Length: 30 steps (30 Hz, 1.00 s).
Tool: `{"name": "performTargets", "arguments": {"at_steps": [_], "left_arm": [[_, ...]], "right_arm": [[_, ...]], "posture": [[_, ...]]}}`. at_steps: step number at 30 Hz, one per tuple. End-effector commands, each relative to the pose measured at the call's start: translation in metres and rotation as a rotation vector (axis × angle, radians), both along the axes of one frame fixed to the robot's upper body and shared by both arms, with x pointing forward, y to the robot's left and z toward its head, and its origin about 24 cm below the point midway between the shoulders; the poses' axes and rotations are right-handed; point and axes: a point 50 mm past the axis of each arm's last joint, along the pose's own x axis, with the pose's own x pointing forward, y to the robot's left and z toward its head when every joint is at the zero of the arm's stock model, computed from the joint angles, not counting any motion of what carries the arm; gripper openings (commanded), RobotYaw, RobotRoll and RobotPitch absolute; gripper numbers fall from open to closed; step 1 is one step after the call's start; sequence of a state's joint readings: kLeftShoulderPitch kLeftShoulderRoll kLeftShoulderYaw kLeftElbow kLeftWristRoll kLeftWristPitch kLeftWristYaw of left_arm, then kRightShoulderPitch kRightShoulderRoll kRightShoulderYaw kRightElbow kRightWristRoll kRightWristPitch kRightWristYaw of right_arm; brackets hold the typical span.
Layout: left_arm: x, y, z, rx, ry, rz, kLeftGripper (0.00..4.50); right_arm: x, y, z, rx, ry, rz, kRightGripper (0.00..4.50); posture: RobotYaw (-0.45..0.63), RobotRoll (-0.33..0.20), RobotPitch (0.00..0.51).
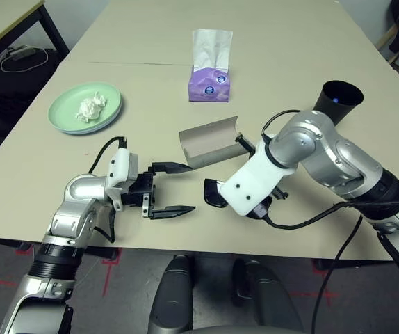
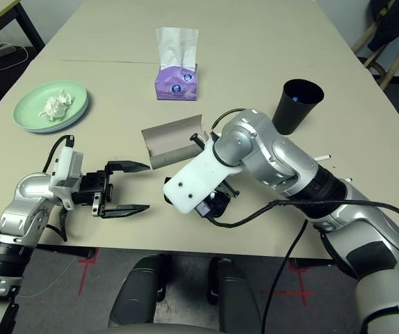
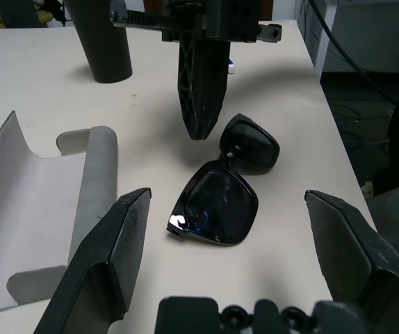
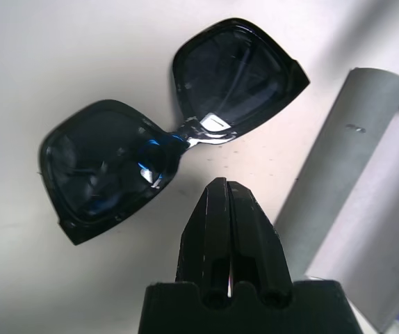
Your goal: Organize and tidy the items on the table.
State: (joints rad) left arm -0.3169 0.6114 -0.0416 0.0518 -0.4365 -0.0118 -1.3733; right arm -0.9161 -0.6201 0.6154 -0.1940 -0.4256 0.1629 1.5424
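Sunglasses lie folded, lenses up, on the beige table near its front edge, just beside the open grey glasses case. The right gripper hangs just above them, fingers pressed together on nothing, so the glasses are not held. The left gripper waits level at their other side, fingers spread wide, probably ready to steady or receive them. The case lies open near them, which suggests they belong inside. Further back, the crumpled tissue sits on the green plate, the black cup stands behind the right arm, and the purple tissue box is mid-table.
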Motion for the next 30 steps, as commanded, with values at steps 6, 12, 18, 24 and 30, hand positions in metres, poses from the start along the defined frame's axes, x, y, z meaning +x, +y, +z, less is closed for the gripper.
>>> {"name": "performTargets", "arguments": {"at_steps": [6, 12, 18, 24, 30], "left_arm": [[-0.002, -0.002, -0.003, 0.025, -0.006, -0.027, 4.5], [0.0, -0.002, -0.002, 0.025, -0.007, -0.027, 4.5], [0.001, -0.003, -0.002, 0.024, -0.013, -0.026, 4.5], [0.0, -0.004, -0.002, 0.02, -0.018, -0.026, 4.5], [0.002, -0.004, -0.002, 0.021, -0.025, -0.024, 4.5]], "right_arm": [[0.001, 0.004, -0.002, 0.158, 0.168, -0.275, 2.15], [-0.003, 0.015, -0.001, 0.197, 0.297, -0.417, 4.39], [0.0, 0.02, 0.002, 0.241, 0.396, -0.609, 4.45], [-0.002, 0.016, 0.0, 0.246, 0.435, -0.702, 4.45], [-0.004, 0.011, -0.005, 0.223, 0.465, -0.753, 4.45]], "posture": [[0.2, 0.0, 0.171], [0.2, 0.0, 0.171], [0.2, 0.0, 0.171], [0.2, 0.0, 0.171], [0.2, 0.0, 0.173]]}}
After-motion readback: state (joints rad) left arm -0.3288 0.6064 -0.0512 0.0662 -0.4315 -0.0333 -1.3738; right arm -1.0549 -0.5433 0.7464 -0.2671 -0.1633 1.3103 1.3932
